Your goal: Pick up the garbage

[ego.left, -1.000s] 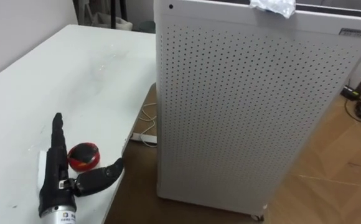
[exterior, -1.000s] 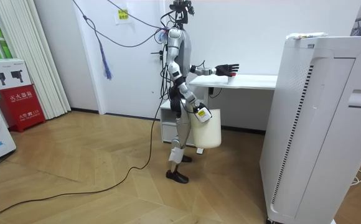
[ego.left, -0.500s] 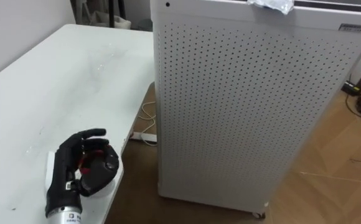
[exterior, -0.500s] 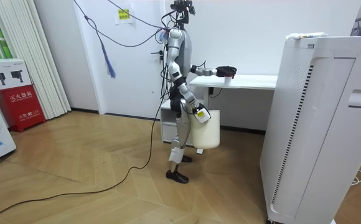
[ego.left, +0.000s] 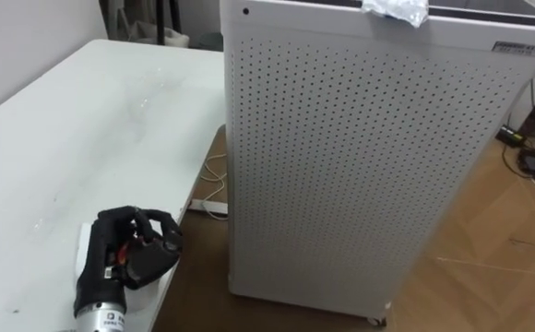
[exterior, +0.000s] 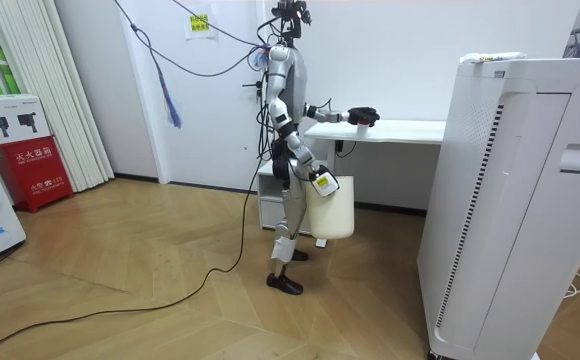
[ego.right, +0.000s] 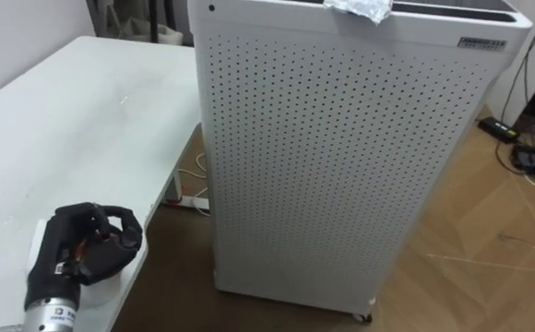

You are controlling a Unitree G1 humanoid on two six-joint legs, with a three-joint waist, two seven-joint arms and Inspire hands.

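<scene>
1. The left robot hand (ego.left: 136,254) is curling closed around the red garbage (ego.left: 123,251) at the white tabletop (ego.left: 65,138)'s near edge.
2. A tall perforated white cabinet (ego.left: 360,166) is standing just beside the tabletop on the wooden floor (ego.left: 498,249).

White table (ego.left: 65,129): L hand (ego.left: 143,258) at edge, curled round red ball (ego.left: 125,261). Wood floor (ego.left: 489,240): perforated white unit (ego.left: 360,166).

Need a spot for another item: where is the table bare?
The table is bare from the left hand, shut on a ball at the near edge, up to its far end. Tight: the gap between table and cabinet, with cables below; a crumpled scrap sits on the cabinet's top.
</scene>
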